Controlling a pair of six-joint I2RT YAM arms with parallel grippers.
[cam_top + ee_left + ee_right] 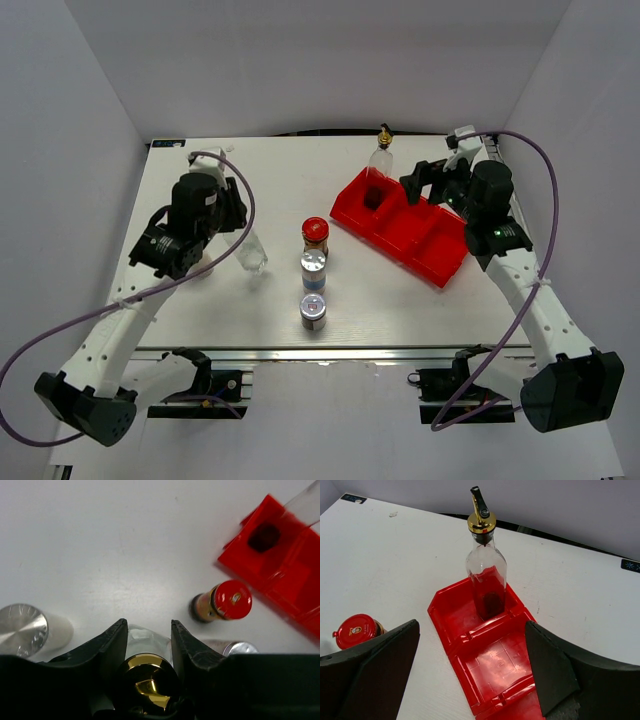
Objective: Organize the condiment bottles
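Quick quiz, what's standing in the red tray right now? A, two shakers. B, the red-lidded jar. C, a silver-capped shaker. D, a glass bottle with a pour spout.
D: a spout bottle stands upright in the tray's end compartment, while the jar sits on the table outside it and the other spout bottle is between the fingers of the left end effector.

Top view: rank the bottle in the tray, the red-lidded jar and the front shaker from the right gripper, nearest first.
1. Bottle in the tray, beside the right gripper.
2. Red-lidded jar, table centre.
3. Front shaker, by the near edge.
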